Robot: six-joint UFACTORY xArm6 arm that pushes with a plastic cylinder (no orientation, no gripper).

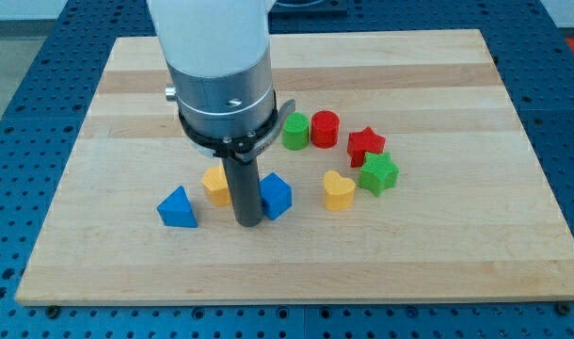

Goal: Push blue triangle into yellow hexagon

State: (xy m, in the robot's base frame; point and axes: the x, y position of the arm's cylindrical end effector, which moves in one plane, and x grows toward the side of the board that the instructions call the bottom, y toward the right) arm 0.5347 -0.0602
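Down near the view's bottom, left of centre, my tip [247,222] rests on the pale wooden tabletop [438,254]. The end effector is a plain dark rod with nothing to open or close, and it has hold of nothing. The tip stands between three blocks: the small blue triangle block [178,208] lies near it toward the view's left, with bare wood between them; the yellow hexagon block [215,184] sits just beside the rod on its left, partly hidden behind it; a second blue block [277,195], its shape hard to make out, sits against the rod's right side, seemingly touching. The blue triangle and the yellow hexagon are close but apart.

Further to the view's right lies a yellow heart-shaped block [339,190], with a green star block [378,173] just beside it. Above those are a red star block [365,144], a red cylinder block [325,128] and a green rounded block [294,132], the last two side by side.
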